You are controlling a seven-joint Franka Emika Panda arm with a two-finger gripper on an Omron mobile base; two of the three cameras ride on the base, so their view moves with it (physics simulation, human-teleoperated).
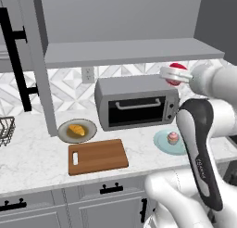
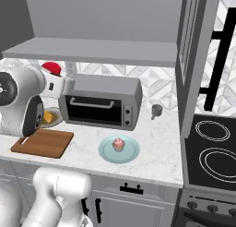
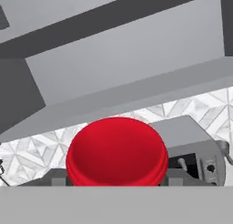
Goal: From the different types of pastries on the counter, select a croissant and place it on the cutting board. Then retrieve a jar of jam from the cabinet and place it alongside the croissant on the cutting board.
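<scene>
Tool: the tool [image 3: 116, 182] is clenched on the jar [image 3: 116, 150], fingers pressing either side of the red lid, held up in the air below the cabinet shelf [image 1: 134, 51] and well in front of the toaster oven [image 1: 136, 106].
Jar: red top showing beside the wrist in both base views [image 1: 177, 74], clear of the shelf, touching nothing but the tool.
Croissant: on the grey plate [image 1: 65, 134] near the back of the bench [image 1: 28, 153], just behind the board [image 1: 97, 156]. It is not on the board, so that step looks undone!
Board: bare, lying near the bench's front edge, long axis running along that edge, white slot at its left end.
Cupcake: pink one [image 1: 172, 137] on the blue plate [image 1: 159, 143], right of the board, in front of the oven.
Key relation: the board lies down, forward and to the left of the jar, well apart, so I reckon the carry must drop past the oven's front and swing left.
Risk: the oven stands well behind the jar, not under its path.
</scene>
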